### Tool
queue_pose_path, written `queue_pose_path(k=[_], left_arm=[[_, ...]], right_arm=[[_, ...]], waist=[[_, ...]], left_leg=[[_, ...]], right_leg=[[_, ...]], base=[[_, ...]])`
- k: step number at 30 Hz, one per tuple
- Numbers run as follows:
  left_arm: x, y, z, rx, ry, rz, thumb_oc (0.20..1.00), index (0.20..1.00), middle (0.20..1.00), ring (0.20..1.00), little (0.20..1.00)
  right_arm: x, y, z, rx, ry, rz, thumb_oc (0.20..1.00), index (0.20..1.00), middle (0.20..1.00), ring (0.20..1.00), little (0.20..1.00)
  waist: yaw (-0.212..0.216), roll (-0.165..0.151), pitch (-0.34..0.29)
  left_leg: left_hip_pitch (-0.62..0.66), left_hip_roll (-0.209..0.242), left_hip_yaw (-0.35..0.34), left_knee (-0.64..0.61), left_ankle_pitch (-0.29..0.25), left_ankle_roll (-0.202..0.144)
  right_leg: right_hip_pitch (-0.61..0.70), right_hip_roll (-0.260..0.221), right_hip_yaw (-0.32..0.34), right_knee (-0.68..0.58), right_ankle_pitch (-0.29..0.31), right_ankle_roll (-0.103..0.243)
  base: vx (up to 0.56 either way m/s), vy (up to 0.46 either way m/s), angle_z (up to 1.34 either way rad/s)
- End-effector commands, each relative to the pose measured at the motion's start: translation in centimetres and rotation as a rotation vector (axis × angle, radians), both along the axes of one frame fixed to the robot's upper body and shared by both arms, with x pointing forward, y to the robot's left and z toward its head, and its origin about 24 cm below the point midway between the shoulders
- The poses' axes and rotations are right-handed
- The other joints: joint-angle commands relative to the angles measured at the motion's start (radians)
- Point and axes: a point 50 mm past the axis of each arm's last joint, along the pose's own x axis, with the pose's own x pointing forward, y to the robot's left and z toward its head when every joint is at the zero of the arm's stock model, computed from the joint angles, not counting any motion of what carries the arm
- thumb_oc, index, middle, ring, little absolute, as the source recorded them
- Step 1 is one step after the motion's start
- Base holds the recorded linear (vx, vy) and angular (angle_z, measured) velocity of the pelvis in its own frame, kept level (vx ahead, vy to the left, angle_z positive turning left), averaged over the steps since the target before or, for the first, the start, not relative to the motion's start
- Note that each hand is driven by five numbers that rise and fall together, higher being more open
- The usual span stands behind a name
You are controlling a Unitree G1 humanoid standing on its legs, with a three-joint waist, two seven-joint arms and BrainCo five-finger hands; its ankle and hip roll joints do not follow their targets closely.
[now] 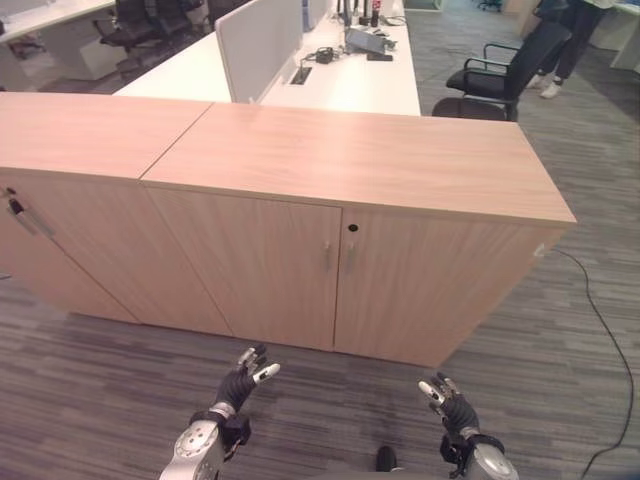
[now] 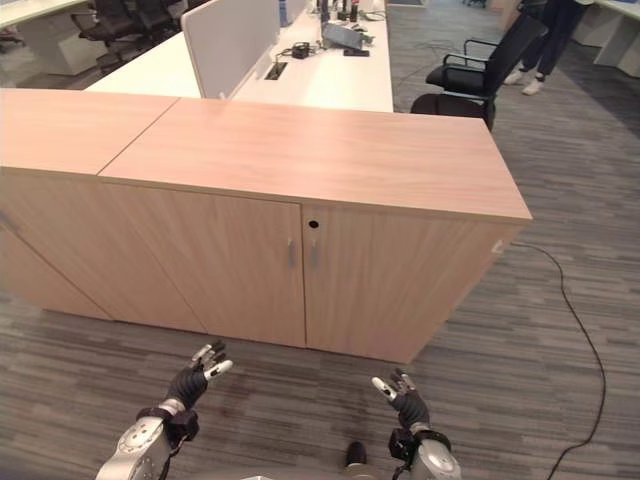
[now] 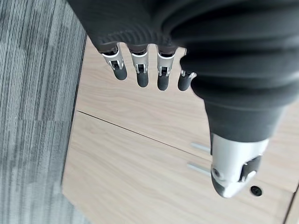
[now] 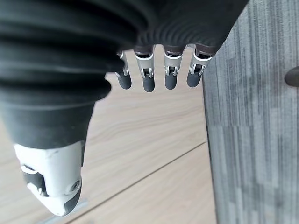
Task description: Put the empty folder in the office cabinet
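Closed cabinet [image 1: 330, 230]; left hand [image 1: 243, 385], right hand [image 1: 447, 402] empty.

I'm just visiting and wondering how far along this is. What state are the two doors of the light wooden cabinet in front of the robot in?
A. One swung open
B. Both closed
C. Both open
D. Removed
B: the light wooden cabinet's two doors sit flush and closed, and both the left hand and right hand hang open and empty.

1. Both cabinet doors [image 1: 330, 275] are closed, blocking the way inside; the handles [image 1: 337, 256] sit side by side at the middle seam.
2. Open carpet [image 1: 120, 380] lies between the cabinet front and the left hand [image 1: 245, 378] and right hand [image 1: 445, 398].
3. The cabinet top [image 1: 350, 155] is bare.
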Motion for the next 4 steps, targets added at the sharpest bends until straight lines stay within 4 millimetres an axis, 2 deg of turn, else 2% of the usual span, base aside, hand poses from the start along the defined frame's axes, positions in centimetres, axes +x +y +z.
queue_pose_path(k=[1,4], left_arm=[[1.43,0.74,0.83,0.06,-0.074,-0.006,1.0,1.0,1.0,1.0,1.0],[1.28,0.81,0.56,0.072,-0.06,-0.011,1.0,1.0,1.0,1.0,1.0]], right_arm=[[3.91,0.25,1.71,-0.047,-0.115,0.086,1.0,1.0,1.0,1.0,1.0],[3.99,0.22,1.58,-0.049,-0.106,0.091,1.0,1.0,1.0,1.0,1.0]], waist=[[-0.003,0.001,0.031],[-0.006,0.002,0.032]], left_leg=[[0.017,0.017,0.007,0.021,-0.03,-0.02],[0.024,0.02,0.02,0.023,-0.031,-0.021]], right_leg=[[0.114,-0.03,0.016,0.03,-0.106,0.06],[0.113,-0.028,0.025,0.032,-0.105,0.061]], base=[[-0.02,0.008,-0.36],[-0.01,0.004,-0.25]])
